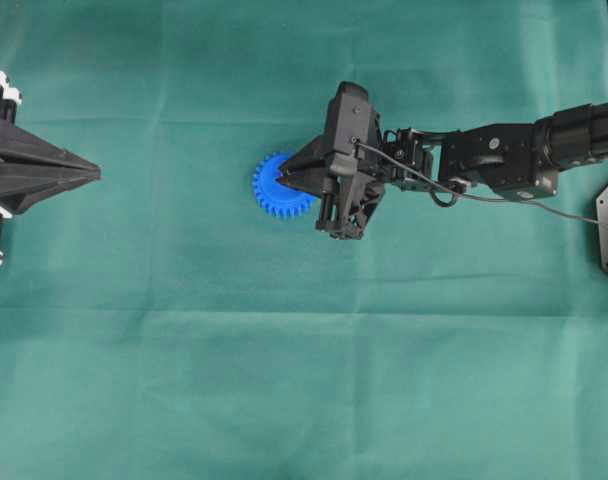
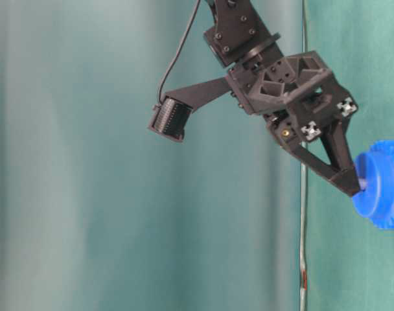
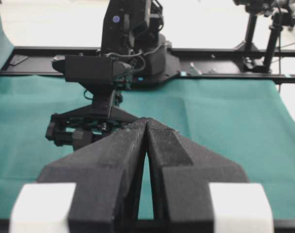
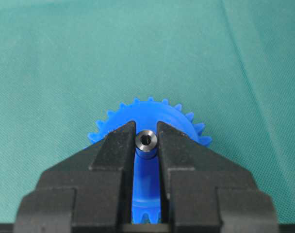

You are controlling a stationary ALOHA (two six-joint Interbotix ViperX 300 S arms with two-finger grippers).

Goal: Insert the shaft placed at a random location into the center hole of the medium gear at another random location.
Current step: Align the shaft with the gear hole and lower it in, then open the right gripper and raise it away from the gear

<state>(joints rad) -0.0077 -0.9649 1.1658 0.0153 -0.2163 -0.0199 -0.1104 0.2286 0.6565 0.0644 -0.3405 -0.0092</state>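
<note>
Shaft (image 4: 146, 141) sits pinched between the two fingers of the right claw (image 4: 146, 145), its shiny hollow tip facing the right wrist camera. Directly beneath it lies the medium gear (image 1: 281, 186), bright blue and flat on the green cloth of the counter (image 1: 184, 350), near the middle and somewhat toward the far edge in the overhead view. From table level the fingertips (image 2: 345, 178) press close against the raised hub of the gear, and a short pale stub shows at the hub; whether the pin has entered the center hole is hard to tell, since the fingers hide it. The left claw (image 3: 146, 127) hovers by the counter's left edge, well apart from the gear, its fingers closed together on nothing.
</note>
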